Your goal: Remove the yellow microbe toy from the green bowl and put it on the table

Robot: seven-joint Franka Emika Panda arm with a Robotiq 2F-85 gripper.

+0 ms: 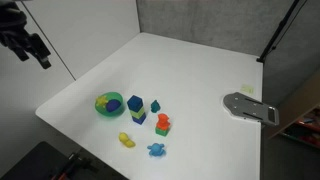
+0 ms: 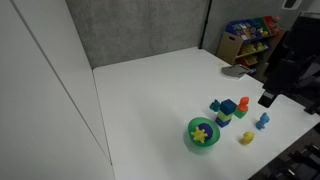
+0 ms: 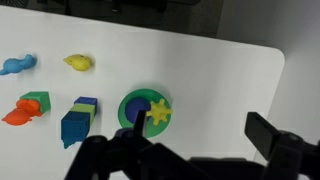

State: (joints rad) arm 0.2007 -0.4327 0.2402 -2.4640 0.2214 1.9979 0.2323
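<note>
Gripper: the gripper (image 3: 190, 145) hangs well above the green bowl (image 3: 128, 118). Its fingers are spread wide and there's nothing between them.

Toy spot: the yellow microbe toy (image 3: 159, 110) sits inside the green bowl. It's pushed toward the rim on the side away from the blue block (image 3: 75, 125), and seems to touch a dark blue piece (image 3: 136, 104) that shares the bowl.

Which way it points: honestly we can't call a long axis. In the wrist view it reads as a lumpy star, about as wide as it is long, with stubby arms poking out all round. In both exterior views it's too small to say more.

Where we're at: we reckon nothing is grabbed yet, so the drop down to the bowl comes next.

Risk 1: wide fingers could catch the bowl's rim on the way in and shove or tip the bowl, since the toy lies so near that rim.

Risk 2: the dark blue piece is right beside the toy, so closing carelessly could pinch both.

Risk 3: with a lumpy shape, a grip on one arm could slip out.

Risk 4: mix-up with the other yellow toy (image 3: 78, 62), which lies on the table (image 1: 190, 70) well apart from the bowl, in front of the blocks.

Risk 5: the blocks crowd one side of the bowl, so we'd put the toy down on the other side.
</note>
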